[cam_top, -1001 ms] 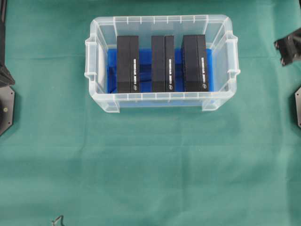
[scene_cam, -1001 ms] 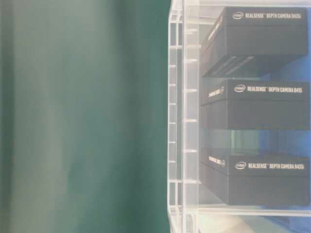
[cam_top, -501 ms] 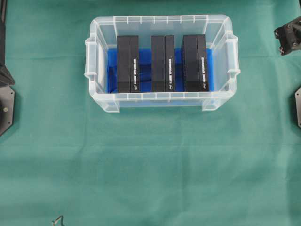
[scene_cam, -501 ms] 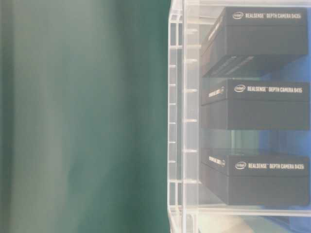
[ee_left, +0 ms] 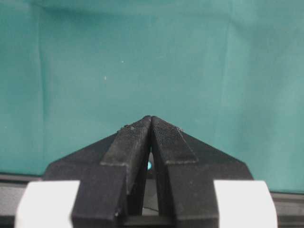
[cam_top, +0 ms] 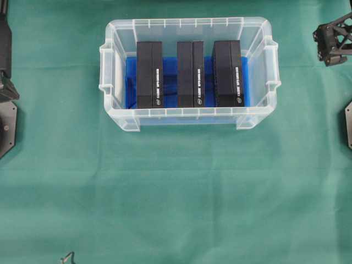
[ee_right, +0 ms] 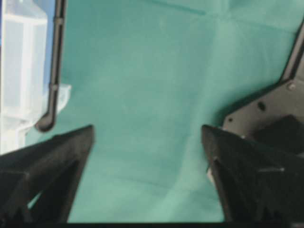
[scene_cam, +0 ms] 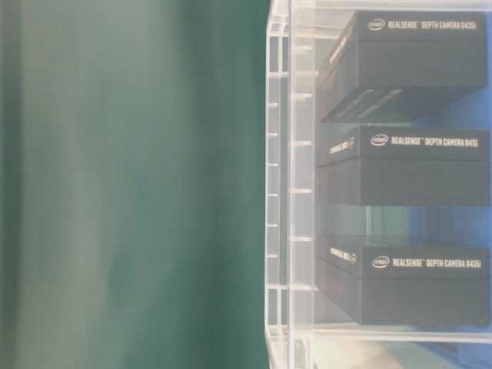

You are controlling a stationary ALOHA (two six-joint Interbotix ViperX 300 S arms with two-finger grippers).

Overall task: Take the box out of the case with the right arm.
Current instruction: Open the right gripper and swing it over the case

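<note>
The case (cam_top: 190, 23), a clear plastic bin with a blue floor, stands at the back middle of the green cloth. Three black boxes stand side by side in it: left (cam_top: 149, 74), middle (cam_top: 190, 73) and right (cam_top: 228, 72). The table-level view shows the case wall (scene_cam: 280, 192) and the same boxes (scene_cam: 407, 165) through it. My right gripper (cam_top: 329, 48) hangs at the far right, apart from the case. Its jaws are wide open over bare cloth (ee_right: 147, 128), with the case corner (ee_right: 19, 71) at their left. My left gripper (ee_left: 151, 117) is shut on nothing.
Black base plates lie at the left edge (cam_top: 6, 126) and the right edge (cam_top: 347, 124). The left arm (cam_top: 4, 49) stands at the left edge. A small metal hook (cam_top: 67, 257) lies at the front edge. Green cloth covers the table.
My right gripper has gone from shut to wide open and has crept left and up at the top right. The left arm has shifted slightly. Case and boxes have not moved.
</note>
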